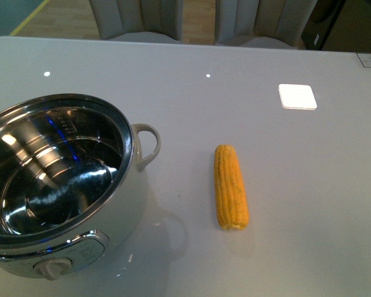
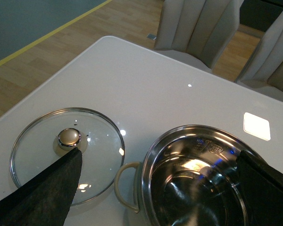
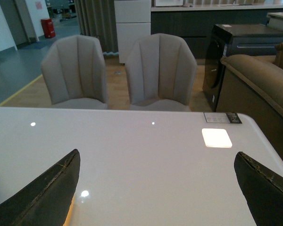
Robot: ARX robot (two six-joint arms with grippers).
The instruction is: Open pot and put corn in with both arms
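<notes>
The corn [image 1: 231,187] was seen lying flat on the table [image 1: 309,204], right of the pot [image 1: 135,198] and apart from it. It was judged light, stiff and apt to roll, best gripped across its middle. The pot stood uncovered, its glass lid [image 2: 96,141] laid beside it. The left gripper [image 2: 158,151] and right gripper [image 3: 156,153] were spread wide, holding nothing. A stamp inside the pot could not be read.

A home-like dining room: white table [image 3: 141,160], padded chairs [image 3: 160,70], brown sofa [image 3: 262,80] and wooden floor [image 2: 47,56].
</notes>
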